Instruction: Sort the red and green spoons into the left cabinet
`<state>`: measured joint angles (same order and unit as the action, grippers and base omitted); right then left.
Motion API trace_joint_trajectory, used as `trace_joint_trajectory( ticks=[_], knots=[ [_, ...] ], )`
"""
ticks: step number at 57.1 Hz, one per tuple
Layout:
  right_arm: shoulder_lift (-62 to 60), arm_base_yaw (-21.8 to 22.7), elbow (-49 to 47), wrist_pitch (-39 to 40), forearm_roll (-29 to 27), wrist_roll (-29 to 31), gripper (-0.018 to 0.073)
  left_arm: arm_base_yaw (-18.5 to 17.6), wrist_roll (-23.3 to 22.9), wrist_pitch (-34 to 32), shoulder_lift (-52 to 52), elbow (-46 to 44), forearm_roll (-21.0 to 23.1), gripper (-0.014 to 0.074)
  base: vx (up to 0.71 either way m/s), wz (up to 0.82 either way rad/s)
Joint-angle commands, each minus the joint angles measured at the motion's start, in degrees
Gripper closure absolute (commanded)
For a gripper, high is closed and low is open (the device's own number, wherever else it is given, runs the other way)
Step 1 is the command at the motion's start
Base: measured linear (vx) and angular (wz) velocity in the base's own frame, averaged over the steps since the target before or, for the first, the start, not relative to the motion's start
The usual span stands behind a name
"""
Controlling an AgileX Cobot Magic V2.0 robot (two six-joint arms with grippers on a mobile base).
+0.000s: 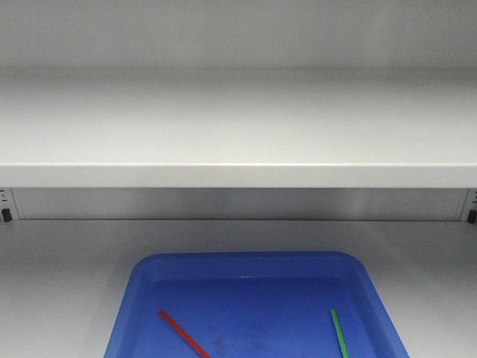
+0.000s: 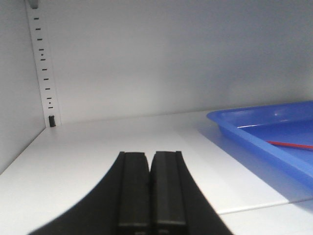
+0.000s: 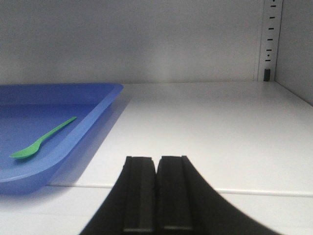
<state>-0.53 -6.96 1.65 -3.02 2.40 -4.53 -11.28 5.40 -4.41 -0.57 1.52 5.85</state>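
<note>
The red spoon (image 1: pixel 183 334) and the green spoon (image 1: pixel 339 333) lie apart in a blue tray (image 1: pixel 246 265) on the cabinet's lower shelf board (image 1: pixel 59 283). In the left wrist view only a stretch of the red spoon's handle (image 2: pixel 291 144) shows inside the tray (image 2: pixel 244 132). The green spoon (image 3: pixel 41 139) lies whole in the right wrist view, bowl toward me. My left gripper (image 2: pixel 149 156) is shut with nothing in it, left of the tray. Right of the tray, my right gripper (image 3: pixel 156 160) is shut and also holds nothing. Neither gripper appears in the front view.
A wide upper shelf board (image 1: pixel 238 175) spans the cabinet above the tray. Black shelf pegs (image 2: pixel 51 120) (image 3: pixel 266 74) sit on slotted side rails at both walls. The back wall stands close behind the tray.
</note>
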Motion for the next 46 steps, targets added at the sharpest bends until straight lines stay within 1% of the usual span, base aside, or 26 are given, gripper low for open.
trace_joint_trajectory(
  ticks=[1, 46],
  knots=[
    [-0.1, 0.4, 0.5, 4.0, 0.5, 0.0, 0.0564, 0.2, -0.7, -4.8, -1.1, 1.0, 0.0, 0.06, 0.0, 0.0],
    [-0.8, 0.4, 0.5, 3.9, 0.5, 0.0, 0.0564, 0.2, -0.7, -4.8, -1.1, 1.0, 0.0, 0.06, 0.0, 0.0]
  ],
)
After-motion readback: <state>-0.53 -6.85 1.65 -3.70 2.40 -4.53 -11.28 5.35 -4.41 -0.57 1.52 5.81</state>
